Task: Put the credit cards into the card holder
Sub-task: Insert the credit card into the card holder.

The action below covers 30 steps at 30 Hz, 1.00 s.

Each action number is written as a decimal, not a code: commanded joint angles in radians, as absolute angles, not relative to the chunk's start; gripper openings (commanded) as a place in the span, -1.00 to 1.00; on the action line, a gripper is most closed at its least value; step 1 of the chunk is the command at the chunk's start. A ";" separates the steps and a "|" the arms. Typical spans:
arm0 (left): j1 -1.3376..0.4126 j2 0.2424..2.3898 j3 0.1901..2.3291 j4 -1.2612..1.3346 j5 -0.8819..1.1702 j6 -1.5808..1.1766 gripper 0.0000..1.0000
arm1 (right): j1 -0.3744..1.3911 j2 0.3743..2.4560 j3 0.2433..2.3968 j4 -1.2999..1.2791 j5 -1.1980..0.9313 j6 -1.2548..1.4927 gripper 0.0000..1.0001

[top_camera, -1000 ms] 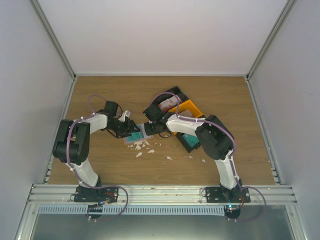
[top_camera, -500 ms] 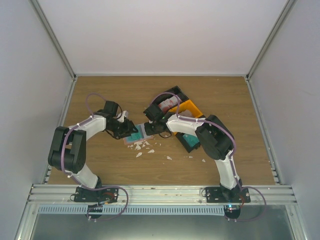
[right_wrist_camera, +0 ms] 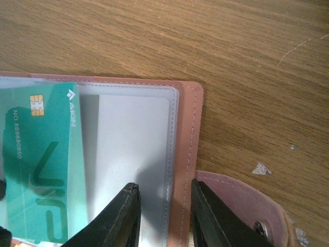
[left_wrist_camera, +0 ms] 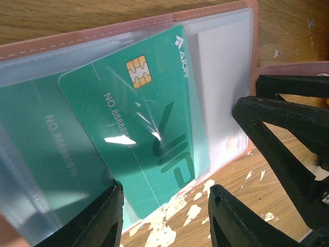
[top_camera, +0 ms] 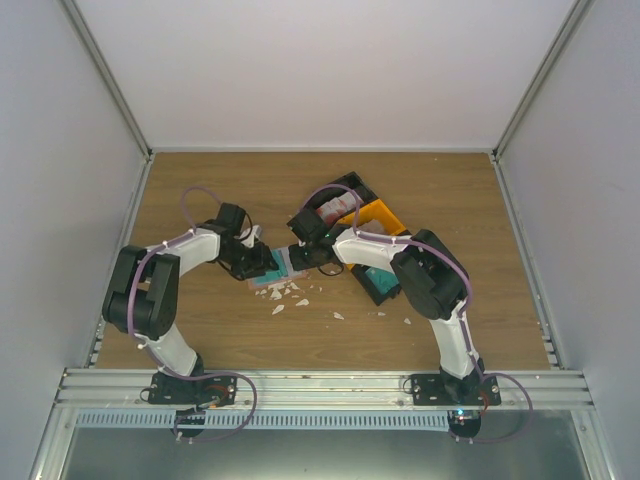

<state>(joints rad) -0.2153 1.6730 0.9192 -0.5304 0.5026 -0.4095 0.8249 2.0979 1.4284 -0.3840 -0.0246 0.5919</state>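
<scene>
**Teal card lies slanted on the open card holder**

The card holder (left_wrist_camera: 223, 87) lies open on the tabletop (right_wrist_camera: 154, 41) with its clear pockets facing up. 1 teal credit card (left_wrist_camera: 139, 118) lies slanted across its middle, and the card's chipless end overhangs the holder's near edge. A 2nd teal card (left_wrist_camera: 36, 144) already sits under the clear film at the holder's left.

The left pincer (left_wrist_camera: 164, 193) straddles the overhanging end with its jaws apart, probably to steer the card into a slot. I cannot tell whether they nip its edges.

The right pincer (right_wrist_camera: 164, 193) stands at the holder's right rim, beside the snap tab (right_wrist_camera: 241, 206). Its jaws are narrowly apart with the stitched rim between them, seemingly to keep the holder from sliding. I cannot tell whether it is pinching or only pinning.

Glare hides whether the slanted card has entered a pocket. White scraps (left_wrist_camera: 198, 213) lie just off the holder's near edge. The black bin (top_camera: 345, 190) and orange bin (top_camera: 385, 215) beyond the holder have contents too small to name.
</scene>
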 commanded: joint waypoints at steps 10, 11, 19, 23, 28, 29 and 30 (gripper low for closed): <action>-0.244 1.743 0.951 -0.468 0.501 -0.403 -0.03 | 0.825 2.154 1.387 -0.408 -0.045 0.601 -0.44; -0.244 1.746 0.957 -0.468 0.503 -0.403 -0.03 | 0.825 2.154 1.386 -0.407 -0.045 0.602 -0.44; -0.244 1.683 0.980 -0.542 0.426 -0.410 0.02 | 0.825 2.146 1.383 -0.406 -0.039 0.604 -0.43; -0.243 1.657 0.992 -0.563 0.388 -0.412 0.03 | 0.825 2.131 1.378 -0.404 -0.028 0.604 -0.43; -0.242 1.672 1.039 -0.545 0.360 -0.419 0.00 | 0.822 2.093 1.373 -0.388 -0.017 0.597 -0.41; -0.241 1.678 1.056 -0.547 0.356 -0.418 0.00 | 0.823 2.091 1.373 -0.389 -0.017 0.597 -0.41; -0.242 1.685 1.073 -0.548 0.351 -0.415 0.00 | 0.823 2.090 1.373 -0.388 -0.017 0.596 -0.40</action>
